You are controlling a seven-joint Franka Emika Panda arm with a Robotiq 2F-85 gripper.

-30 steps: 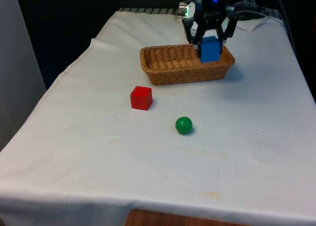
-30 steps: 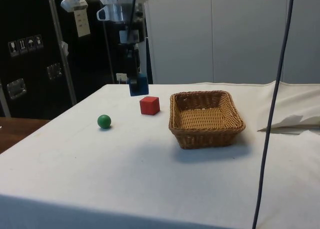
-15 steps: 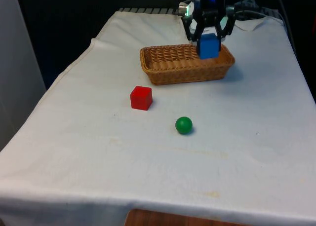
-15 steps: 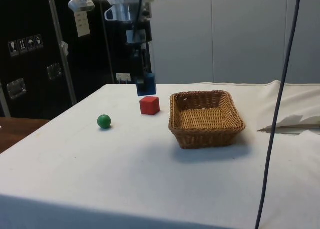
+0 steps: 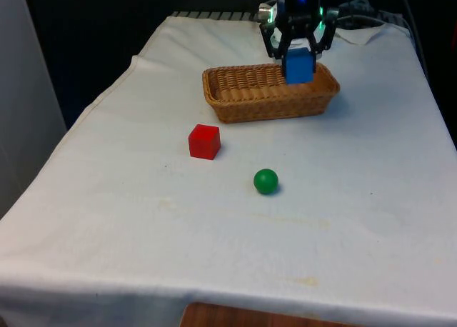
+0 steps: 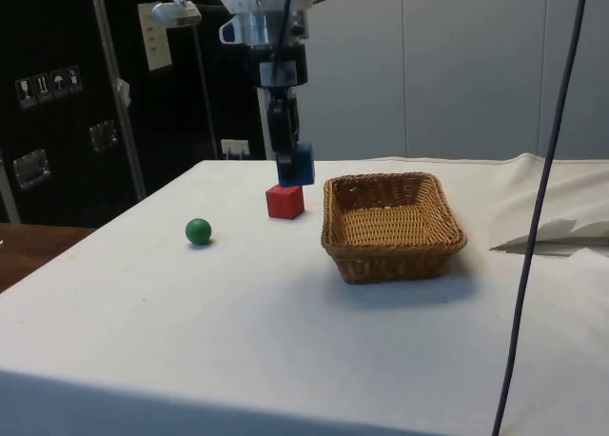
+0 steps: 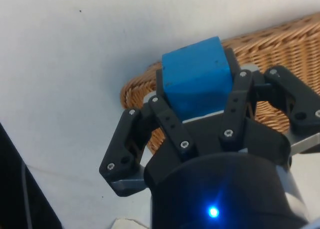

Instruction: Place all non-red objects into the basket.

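One end effector (image 5: 299, 53) pinching blue cube (image 5: 299, 66) | shifted nearer basket (image 5: 243, 106) corner

1. Even, bright overhead light on the white-clothed table (image 5: 143, 220); the backdrop stays dark.
2. Soft, short shadows beside the woven wicker basket (image 6: 392, 228) and small green ball (image 5: 265, 180).
3. No glare; wrist view's near foreground slightly soft.

claw (image 5: 298, 50): up above the table (image 5: 371, 220), clamped on the cube (image 5: 299, 65), which sits between its fingers
basket (image 5: 250, 102): on the table, below and to one side of the claw; in the wrist view its corner lies just beyond the cube
block (image 5: 204, 141): on the table, nearer the camera than the claw and toward the front view's left, near the basket
ball (image 5: 265, 181): on the table, farther from the claw than the block, well apart
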